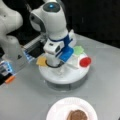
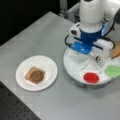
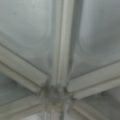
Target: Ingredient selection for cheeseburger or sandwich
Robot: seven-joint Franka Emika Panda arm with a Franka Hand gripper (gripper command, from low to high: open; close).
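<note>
A grey table (image 2: 50, 32) is shown from above in both front views. At the lower left of a front view, a white paper plate (image 2: 48, 66) is seen with a tan bread square (image 2: 29, 72) laid on it and a brown round patty (image 2: 37, 76) stacked on top; no cheese, lettuce or second bread is seen on this sandwich pile, so the work is judged to be only partly done. At the right of that view, a white divided round tray (image 2: 75, 67) is placed, with a red disc (image 2: 91, 78) in its lower compartment and green lettuce (image 2: 113, 70) at its right edge. A tan piece (image 2: 116, 51) is partly seen behind the arm at the far right, and a yellowish square (image 1: 41, 61) is seen at the tray's left edge in a front view. The white and blue gripper (image 2: 96, 58) is lowered over the middle of the tray, with its fingertips hidden by its own body, so whether it is apart or together cannot be told, and nothing is seen held. In the wrist view only the tray's raised dividers (image 3: 61, 50) are shown, meeting near the lower centre, with bare compartments around them.
</note>
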